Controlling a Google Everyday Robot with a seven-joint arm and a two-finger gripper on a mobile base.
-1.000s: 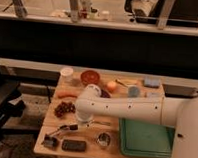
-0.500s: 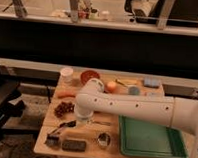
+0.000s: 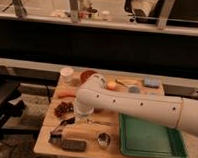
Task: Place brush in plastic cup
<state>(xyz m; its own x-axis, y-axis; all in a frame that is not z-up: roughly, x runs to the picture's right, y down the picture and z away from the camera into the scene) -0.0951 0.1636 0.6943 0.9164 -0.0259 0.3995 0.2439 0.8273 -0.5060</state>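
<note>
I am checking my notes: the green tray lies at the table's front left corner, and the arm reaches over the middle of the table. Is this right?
Not quite. The camera view shows the green tray at the table's front right corner, not the left. The rest holds: the arm reaches over the middle of the table, with the gripper raised near the front left things.

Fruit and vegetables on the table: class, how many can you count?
3: carrot at the left edge, grapes in front of it, orange behind the arm. The arm may hide more; its gripper hangs above the brush.
</note>
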